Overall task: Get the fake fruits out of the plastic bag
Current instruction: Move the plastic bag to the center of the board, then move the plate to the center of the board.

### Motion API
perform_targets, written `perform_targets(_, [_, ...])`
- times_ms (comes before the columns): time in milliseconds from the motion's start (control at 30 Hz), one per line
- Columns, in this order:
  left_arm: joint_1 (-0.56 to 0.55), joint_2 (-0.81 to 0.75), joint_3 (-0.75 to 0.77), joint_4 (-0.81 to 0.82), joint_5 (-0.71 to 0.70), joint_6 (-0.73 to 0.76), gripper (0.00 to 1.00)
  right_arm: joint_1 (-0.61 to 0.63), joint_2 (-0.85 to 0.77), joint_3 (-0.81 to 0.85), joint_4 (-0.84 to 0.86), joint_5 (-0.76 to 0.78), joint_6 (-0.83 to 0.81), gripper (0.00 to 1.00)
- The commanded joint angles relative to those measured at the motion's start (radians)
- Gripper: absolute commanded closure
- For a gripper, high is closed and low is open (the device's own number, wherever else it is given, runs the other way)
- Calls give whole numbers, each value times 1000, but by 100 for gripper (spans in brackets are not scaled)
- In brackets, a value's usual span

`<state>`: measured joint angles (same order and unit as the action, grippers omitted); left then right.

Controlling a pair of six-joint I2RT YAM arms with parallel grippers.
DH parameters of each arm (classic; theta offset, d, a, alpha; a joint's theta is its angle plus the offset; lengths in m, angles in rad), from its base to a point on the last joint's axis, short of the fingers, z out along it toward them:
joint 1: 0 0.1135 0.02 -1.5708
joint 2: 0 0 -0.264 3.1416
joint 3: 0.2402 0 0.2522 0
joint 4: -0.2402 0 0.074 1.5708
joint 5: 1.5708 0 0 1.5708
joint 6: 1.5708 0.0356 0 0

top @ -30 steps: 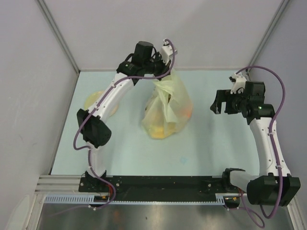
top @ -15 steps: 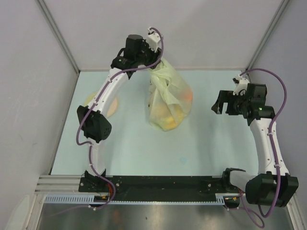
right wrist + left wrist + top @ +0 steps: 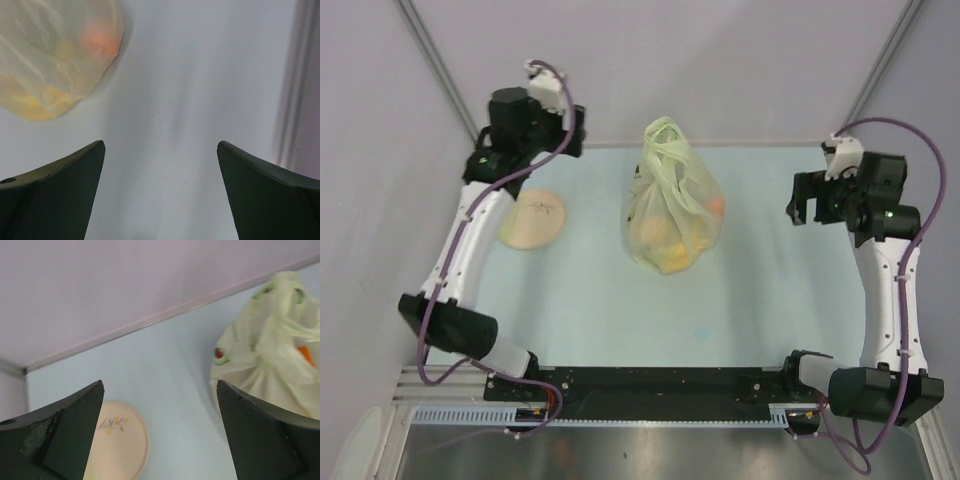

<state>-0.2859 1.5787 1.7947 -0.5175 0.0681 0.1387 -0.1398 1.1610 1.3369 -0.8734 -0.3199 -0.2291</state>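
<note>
The plastic bag point(image 3: 670, 195) stands alone mid-table, pale yellow-green, with its handles bunched at the top. The fake fruits are inside it: an orange point(image 3: 716, 207) shows through the right side and yellow pieces point(image 3: 663, 247) lie at the bottom. My left gripper point(image 3: 572, 138) hangs open to the left of the bag at the back, holding nothing. Its view shows the bag point(image 3: 270, 350) at the right, past the open gripper point(image 3: 160, 386). My right gripper point(image 3: 805, 203) is open, to the right of the bag and apart from it. Its view shows the bag point(image 3: 55, 55) and the orange point(image 3: 100, 37) at the upper left, beyond the open gripper point(image 3: 160, 146).
A round cream plate point(image 3: 533, 218) lies on the pale blue table left of the bag, also visible as the plate point(image 3: 117, 445) under the left gripper. Grey walls close in the back and both sides.
My left gripper has opened and let go of the bag's handles, then swung left and away. The bag has settled upright. The right arm drew back slightly to the right.
</note>
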Motion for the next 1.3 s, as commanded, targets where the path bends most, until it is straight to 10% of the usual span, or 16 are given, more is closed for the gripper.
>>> perform_targets(0, [231, -88, -126, -81, -136, -91, 0, -90, 47, 238, -105, 53, -124, 0])
perform_targets(200, [476, -158, -389, -21, -166, -169, 0, -228, 207, 516, -286, -94, -73, 0])
perform_targets(433, [625, -238, -650, 76, -142, -140, 0, -224, 220, 450, -239, -128, 12, 0])
perform_targets(800, [725, -117, -683, 99, -37, -247, 2, 137, 83, 209, -76, 74, 112, 0])
perform_targets(1000, [726, 20, -641, 123, 33, -300, 5, 137, 130, 192, -53, 24, 191, 0])
perform_targets(1100, [722, 90, -609, 123, 38, -321, 12, 163, 144, 199, -47, 38, 183, 0])
perform_targets(1267, [685, 126, -563, 117, 120, -303, 73, 169, 160, 199, -33, 29, 194, 1])
